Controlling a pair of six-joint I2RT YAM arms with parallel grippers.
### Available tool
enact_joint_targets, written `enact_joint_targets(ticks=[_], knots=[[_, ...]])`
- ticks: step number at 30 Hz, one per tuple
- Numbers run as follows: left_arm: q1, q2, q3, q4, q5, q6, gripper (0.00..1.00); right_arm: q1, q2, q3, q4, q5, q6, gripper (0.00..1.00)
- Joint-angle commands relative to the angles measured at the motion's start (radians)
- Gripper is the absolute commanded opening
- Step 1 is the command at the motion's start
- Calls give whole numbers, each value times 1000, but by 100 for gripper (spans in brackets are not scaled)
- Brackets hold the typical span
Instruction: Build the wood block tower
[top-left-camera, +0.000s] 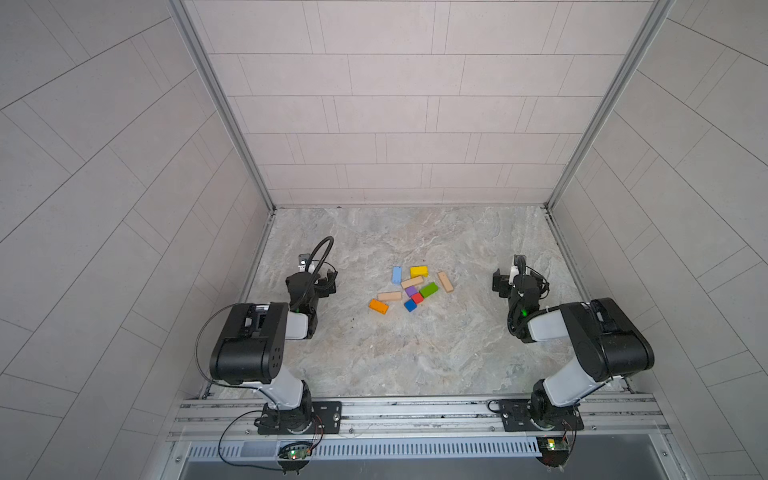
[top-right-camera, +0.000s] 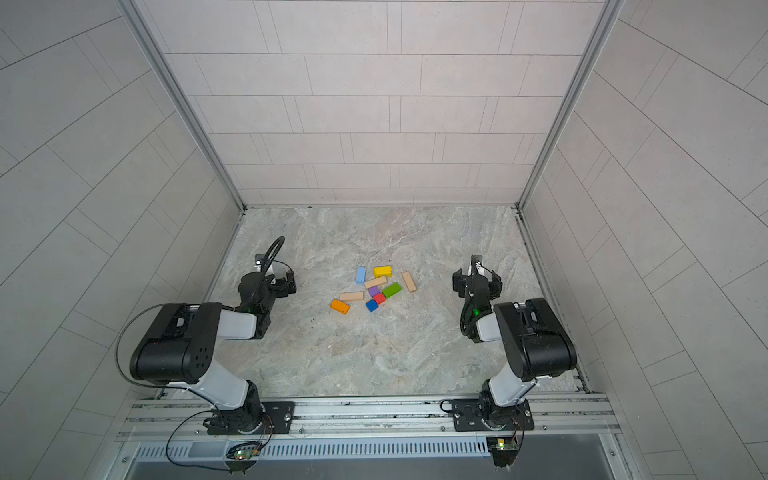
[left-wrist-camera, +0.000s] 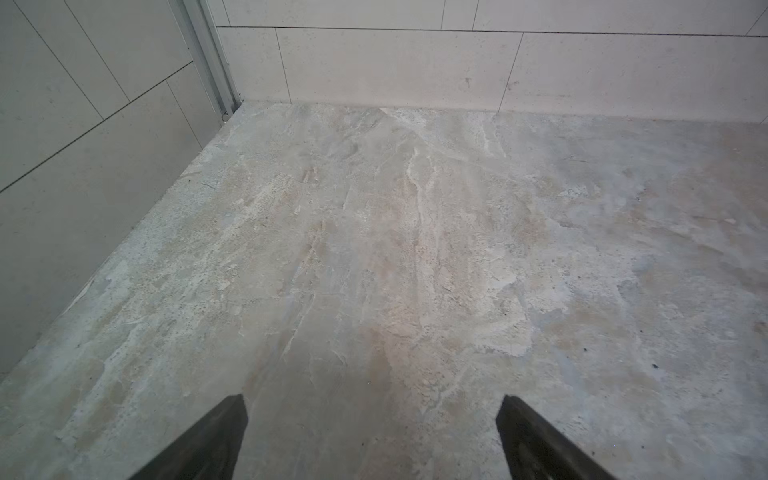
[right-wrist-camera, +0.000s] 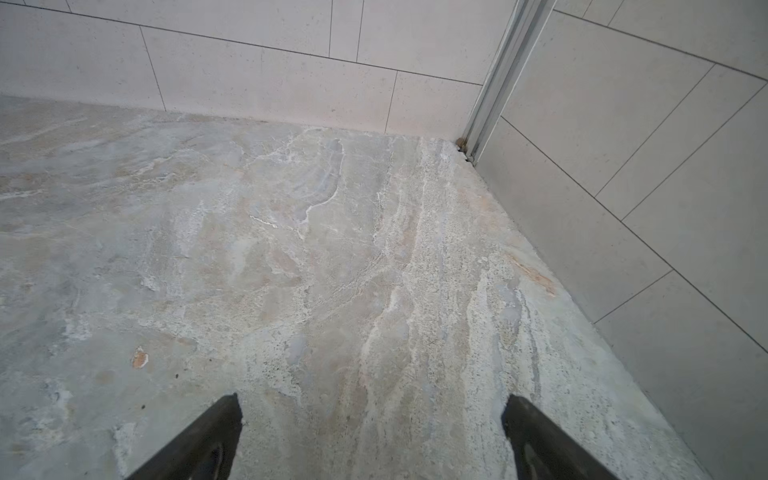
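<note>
Blocks: ten small tan and painted wooden blocks (top-left-camera: 411, 282) lie loose, unstacked, at the middle of the bench (top-left-camera: 415, 353).
Grippers: left gripper (left-wrist-camera: 372, 401) and right gripper (right-wrist-camera: 372, 401) released, empty; we flank the pile so either reaches.

light: even, soft | shadows: faint | edges: wide-angle bend | focus: slightly soft

Off-frame bases of gripper fingers (left-wrist-camera: 212, 446)
</note>
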Motion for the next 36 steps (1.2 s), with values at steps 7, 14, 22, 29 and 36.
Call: enact_joint_targets(ticks=[7,14,22,29,36], knots=[[-4,-15,14,13,-4,5,100,1,-13,10,-1,-2,-9,99],[-2,-14,16,10,-2,6,100,1,-12,10,-1,-2,-9,99],[-3,-14,16,9,6,11,100,1,-13,9,1,-3,-11,99],[-22,-38,21,-17,-70,8,100,13,-90,57,-155,-6,-32,99],[-101,-158,189,-391,-243,51,100,78,-223,265,-638,102,10,99]])
